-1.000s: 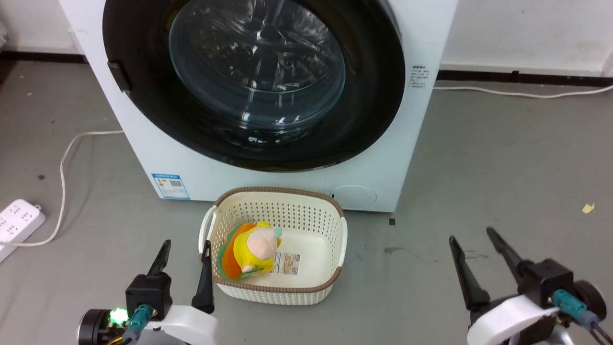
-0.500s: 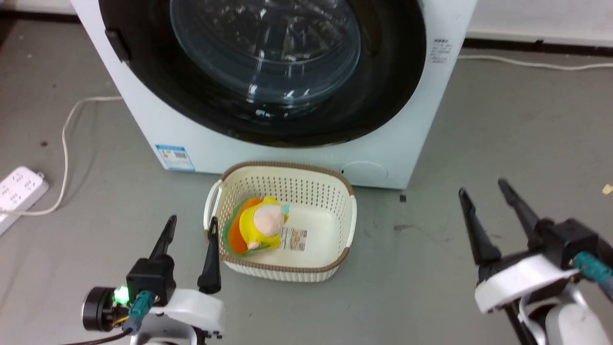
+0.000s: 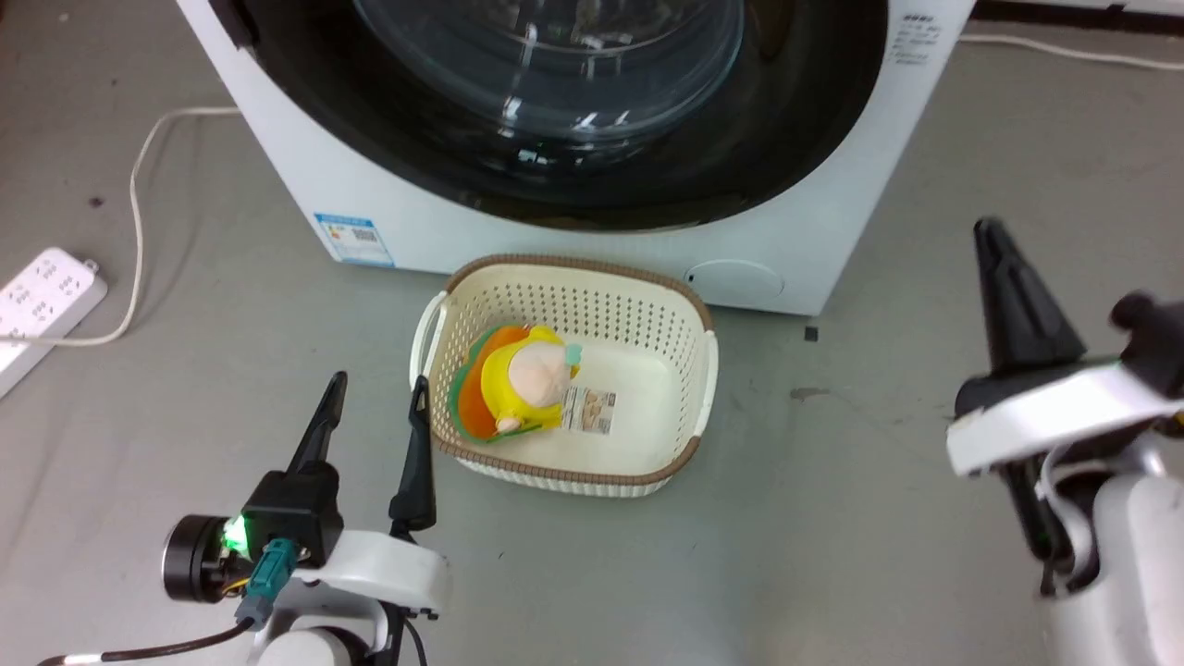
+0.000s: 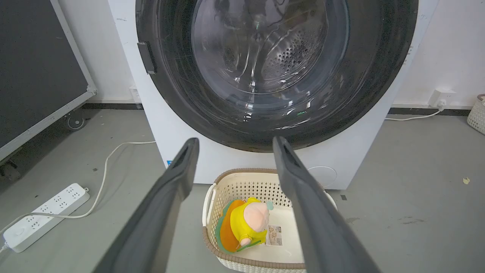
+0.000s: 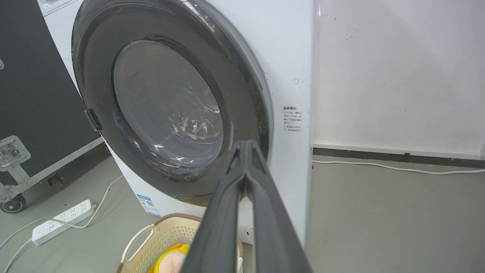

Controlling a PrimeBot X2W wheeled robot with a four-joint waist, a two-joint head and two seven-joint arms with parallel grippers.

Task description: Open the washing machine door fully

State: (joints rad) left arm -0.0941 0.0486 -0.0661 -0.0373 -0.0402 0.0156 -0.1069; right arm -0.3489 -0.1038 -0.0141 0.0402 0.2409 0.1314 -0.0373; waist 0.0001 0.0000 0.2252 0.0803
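From the head view: just the lower arc of the washing machine door (image 3: 786,139), shut against the washing machine (image 3: 462,240), just beyond a cream basket (image 3: 684,324). Adds, from the left wrist view, a latch tab (image 4: 146,57) on the rim's left and drum holes behind the glass. Left gripper (image 3: 379,382): spread wide, empty, just left of the basket. Right gripper (image 5: 245,144): fingers pressed together on nothing, short of the door.

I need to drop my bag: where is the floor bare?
Bare floor right of the basket, up to the right gripper, and left toward the power strip. Crowded: basket close before the washing machine, left gripper alongside.
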